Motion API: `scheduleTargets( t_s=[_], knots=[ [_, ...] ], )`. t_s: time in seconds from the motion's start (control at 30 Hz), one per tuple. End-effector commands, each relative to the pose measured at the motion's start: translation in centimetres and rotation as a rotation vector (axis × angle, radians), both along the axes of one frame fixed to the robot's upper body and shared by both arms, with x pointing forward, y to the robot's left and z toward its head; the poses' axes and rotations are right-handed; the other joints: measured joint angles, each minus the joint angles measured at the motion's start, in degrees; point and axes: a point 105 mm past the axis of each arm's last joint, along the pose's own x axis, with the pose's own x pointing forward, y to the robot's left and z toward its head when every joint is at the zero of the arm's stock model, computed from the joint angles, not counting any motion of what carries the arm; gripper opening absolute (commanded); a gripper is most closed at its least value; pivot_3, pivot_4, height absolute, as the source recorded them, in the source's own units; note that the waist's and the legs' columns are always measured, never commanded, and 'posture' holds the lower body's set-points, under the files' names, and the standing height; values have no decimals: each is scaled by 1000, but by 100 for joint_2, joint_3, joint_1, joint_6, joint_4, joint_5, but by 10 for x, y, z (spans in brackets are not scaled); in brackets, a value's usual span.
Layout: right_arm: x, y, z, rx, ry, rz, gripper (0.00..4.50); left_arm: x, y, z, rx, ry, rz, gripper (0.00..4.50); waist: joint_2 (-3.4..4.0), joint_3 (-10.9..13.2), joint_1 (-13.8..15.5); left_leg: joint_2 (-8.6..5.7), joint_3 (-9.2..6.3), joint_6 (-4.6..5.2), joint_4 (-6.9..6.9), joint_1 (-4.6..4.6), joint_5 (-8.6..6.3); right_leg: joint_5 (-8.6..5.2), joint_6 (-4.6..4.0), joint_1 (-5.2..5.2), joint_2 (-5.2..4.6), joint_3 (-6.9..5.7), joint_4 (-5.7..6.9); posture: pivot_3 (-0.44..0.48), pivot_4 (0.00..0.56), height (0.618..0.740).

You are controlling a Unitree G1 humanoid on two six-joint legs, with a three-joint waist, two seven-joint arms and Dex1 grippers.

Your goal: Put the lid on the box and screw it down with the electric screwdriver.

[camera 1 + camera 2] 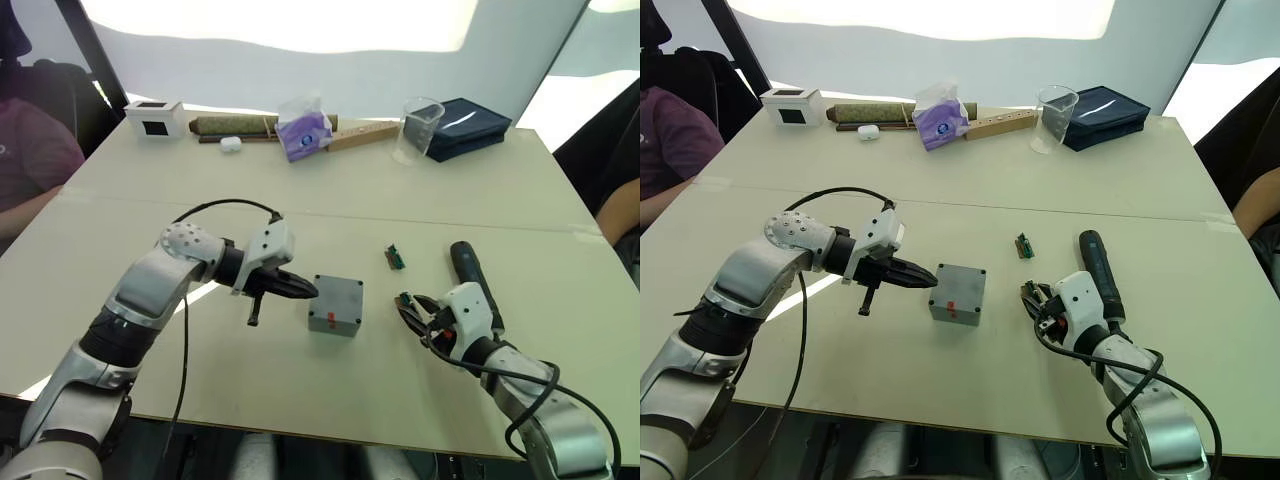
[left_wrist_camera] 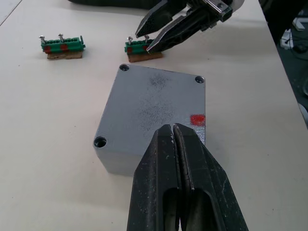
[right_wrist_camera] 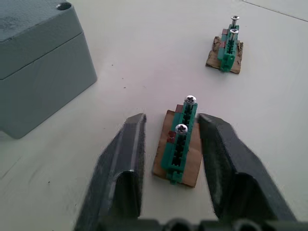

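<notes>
The grey box (image 1: 334,318) stands mid-table with a red mark on its front side. The lid (image 2: 154,96) lies flat on it, with open screw holes at its corners. My left gripper (image 2: 172,129) is shut with nothing in it, its tips at the lid's left edge. On the other side of the box, my right gripper (image 3: 182,126) is open. Its fingers (image 3: 126,144) flank a green strip (image 3: 179,144) holding two screws, and small gaps remain on both sides. The black electric screwdriver (image 1: 466,266) lies on the table just behind my right wrist.
A second green strip with screws (image 1: 397,257) lies behind the box. Along the far edge stand a white box with a black window (image 1: 153,118), a purple tissue pack (image 1: 303,132), a clear beaker (image 1: 418,128) and a dark blue case (image 1: 468,124). A person (image 1: 30,155) sits at the left.
</notes>
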Motion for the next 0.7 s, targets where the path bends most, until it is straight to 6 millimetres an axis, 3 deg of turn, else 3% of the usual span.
scheduleTargets(
  t_s=[0.03, 0.57, 0.7],
  knots=[
    [3, -2, 8, -14, -46, -9, 70, -2, -1, 9, -15, -47, -13, 0, 0, 0, 1, 0, 0, 0, 1, 0, 0, 0, 0, 0, 0, 0, 0, 0, 150, 740],
    [3, -5, 18, -21, -90, 7, 70, 3, -1, 6, -33, -29, 17, 0, 0, 0, 0, 0, -1, 0, 2, -1, 0, 0, 0, 0, 0, -1, 1, 0, 150, 740],
    [4, -6, 40, 23, -150, 16, 70, 12, 4, 11, -75, -11, 66, 0, 0, 0, -2, 0, 0, 0, 4, -1, 0, 0, 0, 0, 0, -1, 3, 0, 150, 740]
  ],
)
